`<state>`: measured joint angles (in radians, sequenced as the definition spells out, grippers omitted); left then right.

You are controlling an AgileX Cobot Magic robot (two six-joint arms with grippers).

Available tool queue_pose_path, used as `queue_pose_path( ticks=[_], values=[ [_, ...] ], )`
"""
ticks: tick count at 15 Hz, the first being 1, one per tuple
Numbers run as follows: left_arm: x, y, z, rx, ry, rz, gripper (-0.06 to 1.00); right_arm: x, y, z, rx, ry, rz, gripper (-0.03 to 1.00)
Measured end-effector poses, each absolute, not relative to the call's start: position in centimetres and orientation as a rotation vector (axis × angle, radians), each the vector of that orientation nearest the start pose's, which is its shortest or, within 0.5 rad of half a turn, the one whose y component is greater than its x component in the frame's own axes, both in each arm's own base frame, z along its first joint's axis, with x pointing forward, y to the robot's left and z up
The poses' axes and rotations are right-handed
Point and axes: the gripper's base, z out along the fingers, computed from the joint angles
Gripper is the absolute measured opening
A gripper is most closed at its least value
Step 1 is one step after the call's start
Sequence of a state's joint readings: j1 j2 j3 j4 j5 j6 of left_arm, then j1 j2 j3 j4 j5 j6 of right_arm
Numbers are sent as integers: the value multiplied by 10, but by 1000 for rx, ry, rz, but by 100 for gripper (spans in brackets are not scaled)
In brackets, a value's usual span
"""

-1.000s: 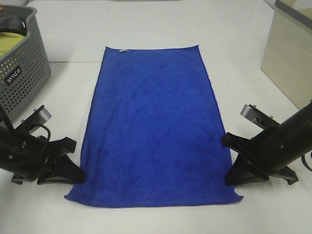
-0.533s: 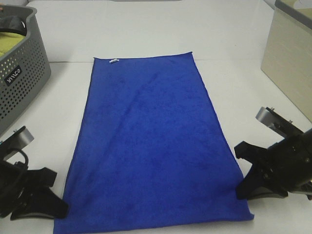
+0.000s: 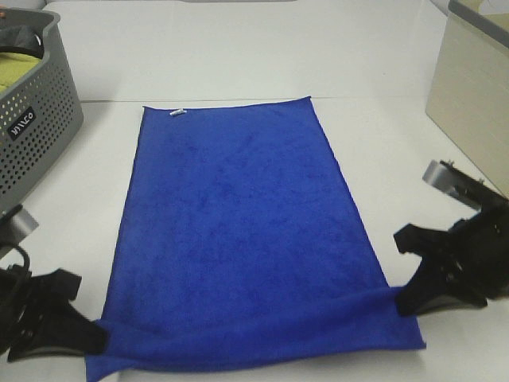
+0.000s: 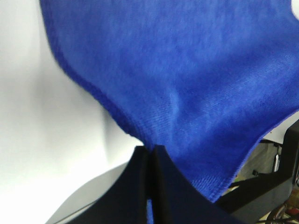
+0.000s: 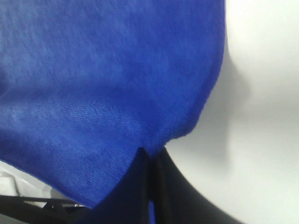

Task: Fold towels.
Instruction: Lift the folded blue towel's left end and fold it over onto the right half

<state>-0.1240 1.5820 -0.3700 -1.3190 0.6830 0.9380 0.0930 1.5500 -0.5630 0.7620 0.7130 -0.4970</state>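
Note:
The royal-blue towel (image 3: 238, 231) lies lengthwise on the white table, its small white tag (image 3: 177, 112) at the far short edge. The near end is raised off the table and hangs slack at the front. My left gripper (image 3: 94, 333) is shut on the near left corner of the towel (image 4: 187, 84), blue cloth pinched between the black fingers (image 4: 140, 186). On the other side, my right gripper (image 3: 400, 296) is shut on the near right corner of the towel (image 5: 103, 84), gripped between its fingers (image 5: 140, 186).
A grey perforated basket (image 3: 36, 119) holding a yellow-green cloth (image 3: 17, 73) stands at the far left. A beige box (image 3: 469, 87) stands at the far right. White table (image 3: 238, 48) stretches beyond the towel.
Both grippers have pulled back toward the near edge, dragging the towel with them. The near end has lifted and now droops between the two grips.

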Motion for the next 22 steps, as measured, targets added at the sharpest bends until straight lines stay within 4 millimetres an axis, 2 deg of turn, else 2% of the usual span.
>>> queue_pose_path(
  ticks=[4,6,7,9,12,16,19,20,22],
  values=[
    [237,-85,153,-133,2709,-1023,0,285,61,193,-87,2919,584,0],
    [273,-87,170,-110,2656,-977,0,323,64,209,-129,2902,584,0],
    [299,-89,178,-88,2632,-949,0,353,68,214,-159,2892,600,0],
    [337,-91,186,-62,2614,-900,0,390,73,221,-197,2856,614,0],
    [383,-94,193,-20,2580,-829,0,439,79,217,-236,2814,624,0],
    [433,-94,206,-9,2476,-740,0,491,84,203,-247,2746,630,0],
    [457,-94,210,-10,2407,-691,0,517,88,194,-265,2688,631,0],
    [457,-94,210,-10,2407,-691,0,517,88,194,-265,2688,631,0],
    [472,-92,198,-24,2383,-641,0,534,90,182,-254,2634,637,0]
  ],
)
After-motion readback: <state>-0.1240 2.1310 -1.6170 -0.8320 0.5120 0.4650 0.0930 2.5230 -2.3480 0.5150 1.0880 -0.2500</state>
